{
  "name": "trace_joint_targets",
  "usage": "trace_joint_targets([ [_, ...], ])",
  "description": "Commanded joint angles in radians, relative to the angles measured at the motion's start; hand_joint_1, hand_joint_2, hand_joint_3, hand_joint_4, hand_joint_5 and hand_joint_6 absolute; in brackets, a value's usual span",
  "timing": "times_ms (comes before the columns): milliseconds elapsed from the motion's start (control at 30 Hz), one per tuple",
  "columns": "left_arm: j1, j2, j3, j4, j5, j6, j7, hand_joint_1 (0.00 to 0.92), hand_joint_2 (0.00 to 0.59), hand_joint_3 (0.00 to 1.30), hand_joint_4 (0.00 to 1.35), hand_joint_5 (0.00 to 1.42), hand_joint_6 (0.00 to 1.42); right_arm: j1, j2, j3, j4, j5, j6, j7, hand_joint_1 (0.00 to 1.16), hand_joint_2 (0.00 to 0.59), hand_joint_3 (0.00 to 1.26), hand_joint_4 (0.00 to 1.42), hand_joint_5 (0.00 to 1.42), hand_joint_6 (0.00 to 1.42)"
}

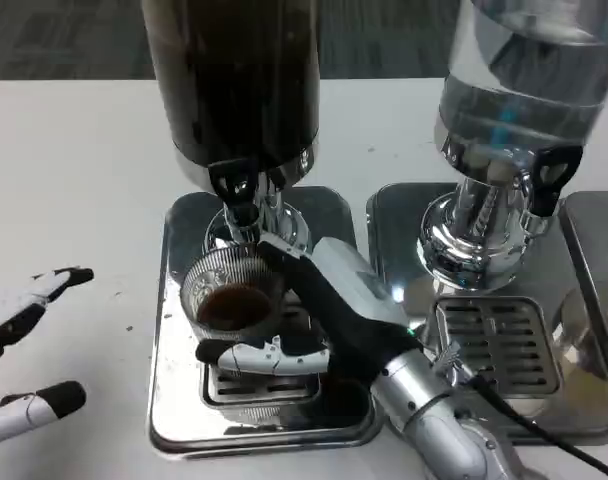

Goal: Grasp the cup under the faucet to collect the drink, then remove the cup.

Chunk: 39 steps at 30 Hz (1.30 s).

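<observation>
Right hand around cup beneath dark dispenser's faucet.

Single head view, mounted high on the robot and angled steeply down and forward over the white worktop. Set close in: dark dispenser cropped at the top edge, clear dispenser cut off at the top and right. Faces the chrome drip tray almost squarely, with its front lip near the lower edge. Right forearm entering from the bottom right corner, right hand near centre; left hand clipped by the left edge. Strip of dark carpet seen along the top, beyond the far worktop edge.
</observation>
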Motion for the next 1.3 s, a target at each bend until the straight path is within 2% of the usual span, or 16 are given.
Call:
trace_joint_targets([
  [33,0.014,0.03,0.004,-0.009,-0.013,-0.004,-0.013,0.0,0.108,0.07,0.0,0.0,0.03,0.027,0.003,0.013,-0.002,-0.018,0.018,-0.016,0.54,0.104,0.21,0.31,0.46,0.53],
  [400,0.025,0.035,0.008,-0.02,-0.02,-0.004,-0.009,0.0,0.106,0.06,0.0,0.0,0.03,0.041,0.006,0.027,0.002,-0.078,0.009,-0.126,0.53,0.124,0.28,0.39,0.57,0.67],
  [833,0.032,0.035,0.006,-0.03,-0.028,0.0,-0.014,0.0,0.102,0.06,0.0,0.0,0.04,0.053,0.01,0.03,-0.003,-0.071,0.006,-0.162,0.57,0.162,0.39,0.48,0.67,0.82],
  [1000,0.028,0.032,0.002,-0.028,-0.027,0.0,-0.013,0.0,0.099,0.05,0.0,0.0,0.04,0.063,0.011,0.026,-0.01,-0.079,0.004,-0.2,0.61,0.184,0.43,0.51,0.72,0.87],
  [1300,0.013,0.026,-0.007,-0.022,-0.025,-0.003,-0.015,0.0,0.098,0.05,0.0,0.0,0.04,0.073,0.007,0.018,-0.019,-0.058,-0.006,-0.204,0.65,0.195,0.47,0.56,0.76,0.93],
])
